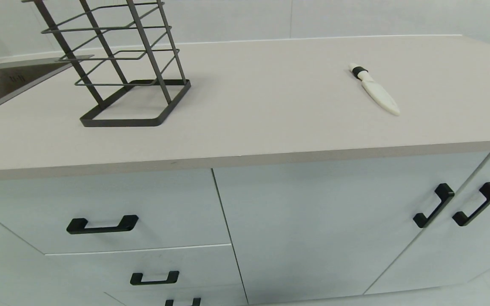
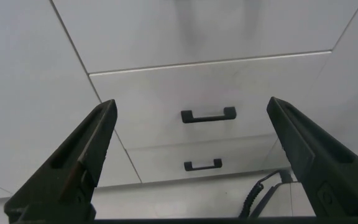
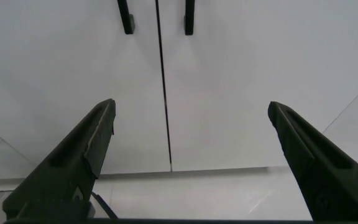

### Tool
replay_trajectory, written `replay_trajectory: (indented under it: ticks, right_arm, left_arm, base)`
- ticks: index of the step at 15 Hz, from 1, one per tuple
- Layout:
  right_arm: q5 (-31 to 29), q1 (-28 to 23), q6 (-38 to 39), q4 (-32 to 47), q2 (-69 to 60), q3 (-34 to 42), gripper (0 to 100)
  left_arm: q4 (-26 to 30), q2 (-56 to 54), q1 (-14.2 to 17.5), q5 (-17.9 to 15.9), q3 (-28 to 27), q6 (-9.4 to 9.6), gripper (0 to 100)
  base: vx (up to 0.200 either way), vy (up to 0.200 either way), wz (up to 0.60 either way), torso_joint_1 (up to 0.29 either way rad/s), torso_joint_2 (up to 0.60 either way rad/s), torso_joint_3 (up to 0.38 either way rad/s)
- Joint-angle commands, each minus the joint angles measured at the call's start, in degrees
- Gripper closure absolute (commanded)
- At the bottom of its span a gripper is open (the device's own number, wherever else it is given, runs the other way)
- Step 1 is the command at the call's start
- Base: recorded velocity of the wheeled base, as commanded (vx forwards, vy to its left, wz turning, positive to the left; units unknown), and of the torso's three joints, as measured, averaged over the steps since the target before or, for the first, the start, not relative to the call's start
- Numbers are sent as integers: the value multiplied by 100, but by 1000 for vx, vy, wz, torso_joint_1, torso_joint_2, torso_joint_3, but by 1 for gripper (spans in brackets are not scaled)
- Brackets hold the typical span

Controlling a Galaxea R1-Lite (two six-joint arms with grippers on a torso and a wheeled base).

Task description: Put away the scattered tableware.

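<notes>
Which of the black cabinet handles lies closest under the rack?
The top drawer's handle, horizontal, just beneath the rack; the other drawer handles sit lower, the door handles far right.

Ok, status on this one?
Left pincer open, facing drawers. Right pincer open, facing cabinet doors. White knife flat on counter, untouched. Wire rack well left of it.

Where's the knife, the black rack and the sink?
knife (image 1: 376, 90): head view, on its white middle.
black rack (image 1: 121, 123): head view, on its base's front bar.
sink (image 1: 2, 83): head view, on its inner wall.
</notes>
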Motion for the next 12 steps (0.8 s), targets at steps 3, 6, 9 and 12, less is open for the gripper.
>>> replay_trajectory:
  ticks: [3, 6, 9, 12]
  right_arm:
    - [1, 0, -4, 2, 7, 0, 0]
    - [1, 0, -4, 2, 7, 0, 0]
    - [1, 0, -4, 2, 7, 0, 0]
    - [1, 0, -4, 2, 7, 0, 0]
  left_arm:
    - [5, 11, 2, 0, 1, -8, 0]
    - [5, 11, 2, 0, 1, -16, 0]
    - [5, 11, 2, 0, 1, -16, 0]
    - [5, 11, 2, 0, 1, -16, 0]
  base:
    - [0, 0, 0, 238, -98, -152]
    - [0, 0, 0, 222, -597, -217]
    - [0, 0, 0, 211, -546, -199]
    - [0, 0, 0, 176, -483, -219]
